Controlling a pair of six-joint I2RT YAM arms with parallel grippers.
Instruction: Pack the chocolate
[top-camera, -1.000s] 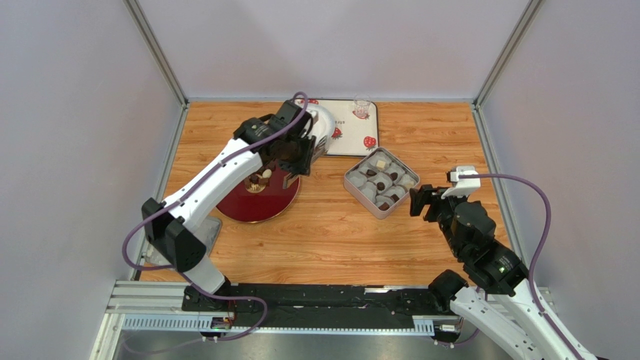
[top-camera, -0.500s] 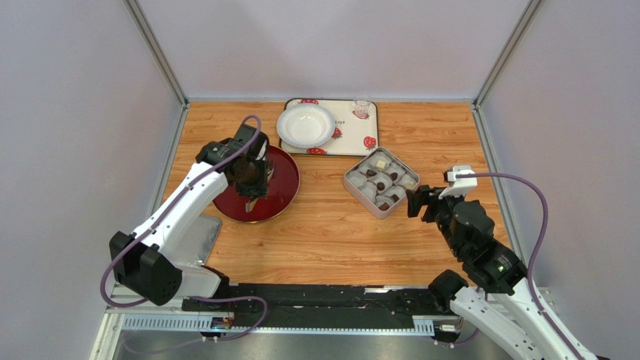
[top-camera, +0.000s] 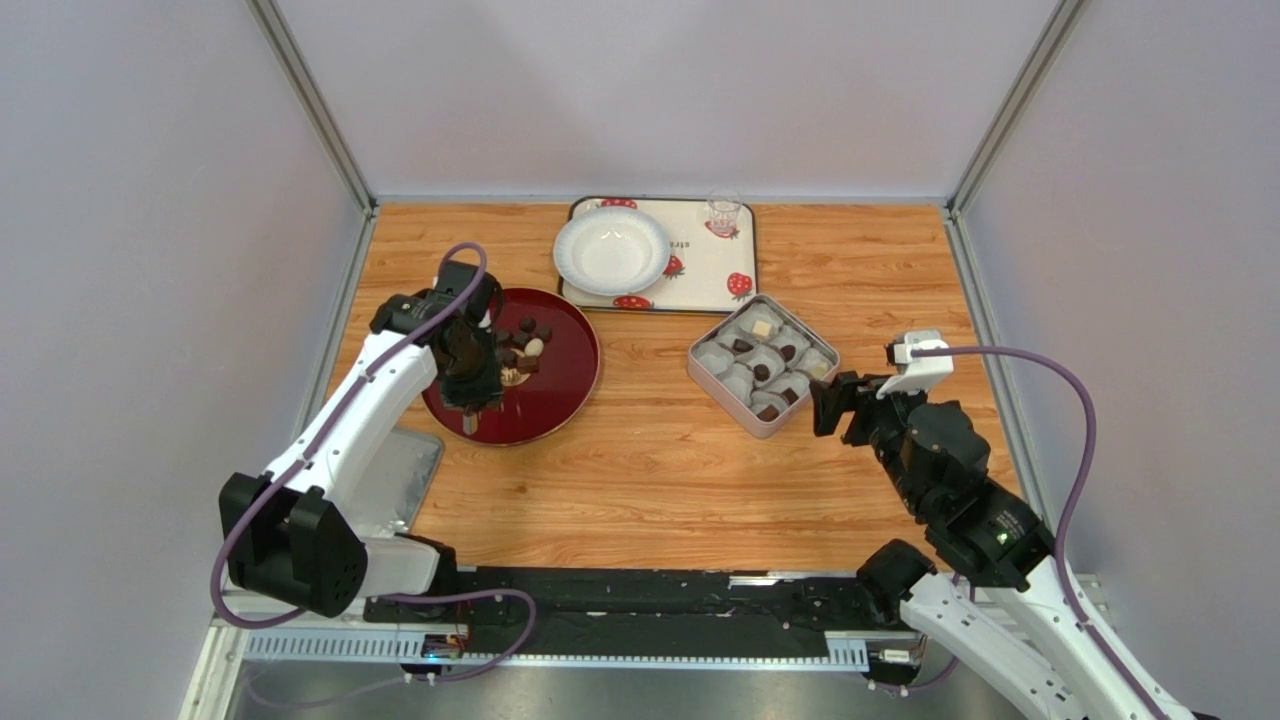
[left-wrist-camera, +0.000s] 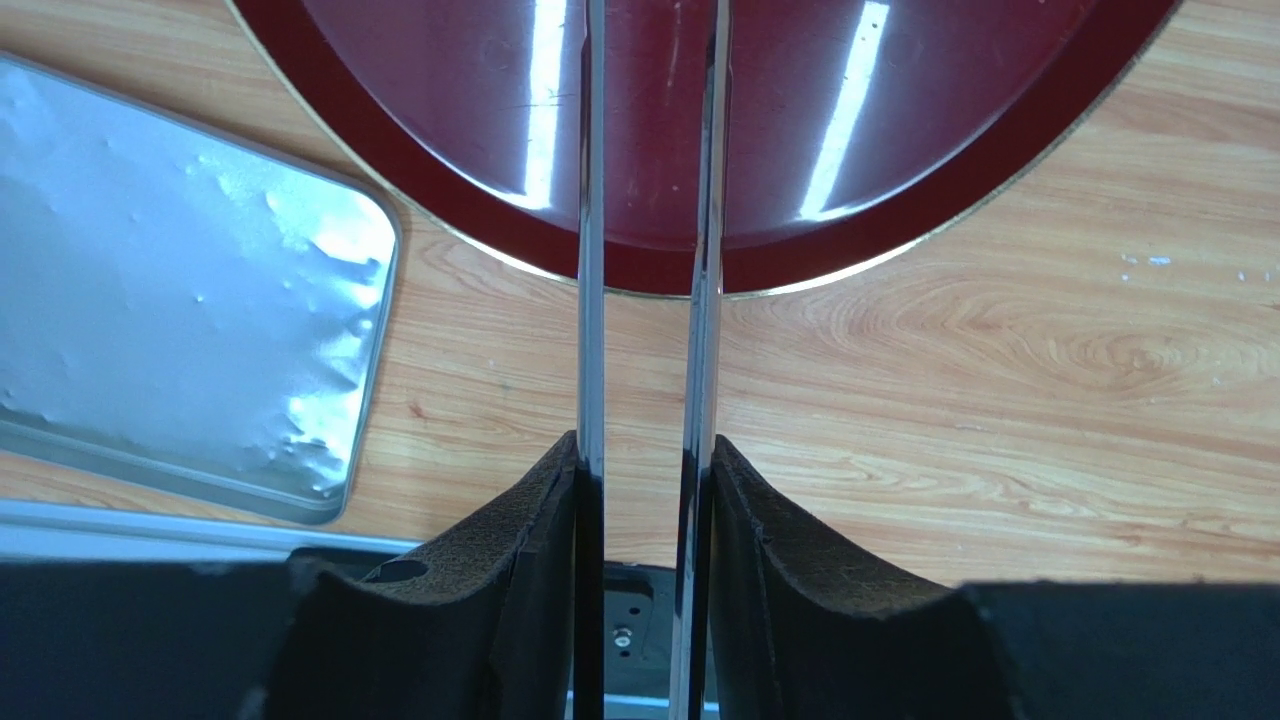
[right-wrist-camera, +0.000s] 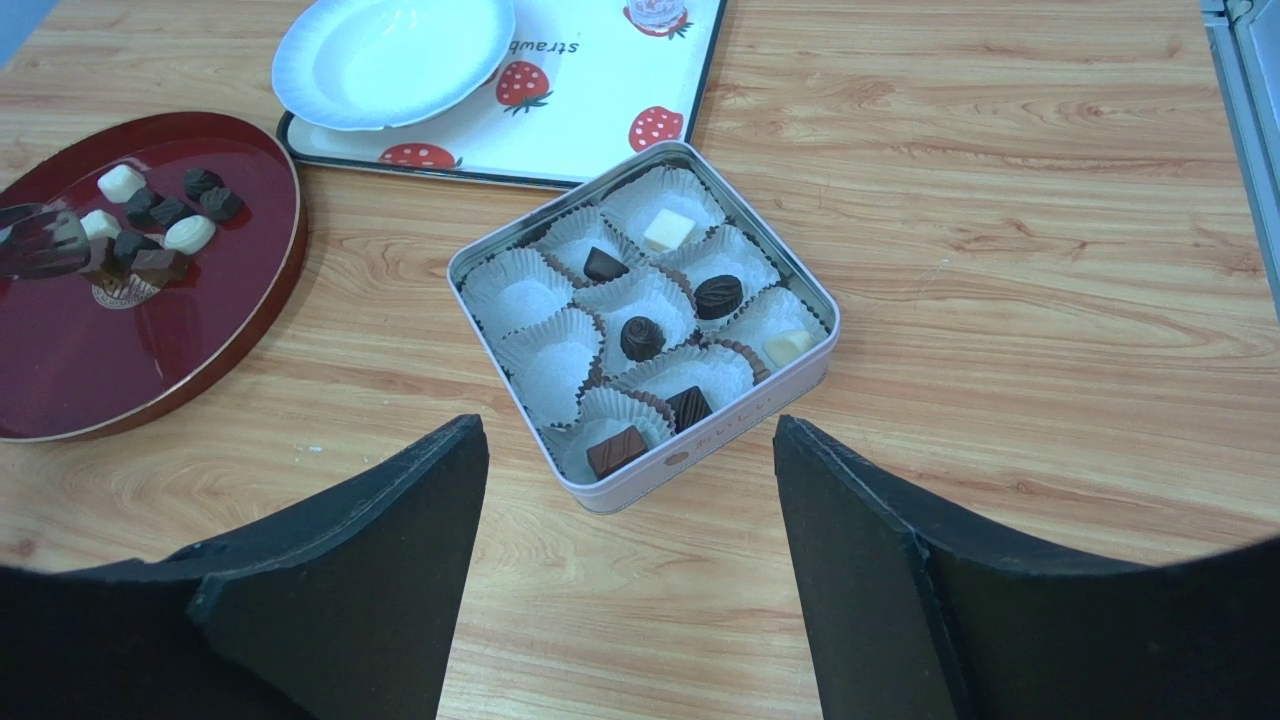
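Note:
Several dark and cream chocolate pieces (top-camera: 526, 347) (right-wrist-camera: 156, 225) lie at the back of a dark red plate (top-camera: 549, 398) (left-wrist-camera: 932, 165). More chocolate pieces sit in the paper cups of a square tin (top-camera: 763, 365) (right-wrist-camera: 646, 323); some cups hold nothing. My left gripper (top-camera: 470, 393) (left-wrist-camera: 643, 450) hangs over the plate's near-left part, shut on metal tongs (left-wrist-camera: 588, 225). The tongs' two blades stand slightly apart and reach over the plate; their tips (right-wrist-camera: 45, 240) are beside the pieces. Nothing shows between the blades. My right gripper (top-camera: 842, 402) (right-wrist-camera: 631, 432) is open just near-right of the tin, with nothing in it.
A white bowl (top-camera: 612, 248) (right-wrist-camera: 394, 57) rests on a strawberry-print tray (top-camera: 709, 263) at the back, with a small glass (top-camera: 724, 215) at the tray's far corner. A silver tin lid (left-wrist-camera: 166, 345) (top-camera: 403, 465) lies near-left of the plate. Walls close three sides.
My left arm swung from beside the white bowl back towards the left and nearer, so the tongs now hang over the red plate and the bowl is uncovered. The right arm stayed put.

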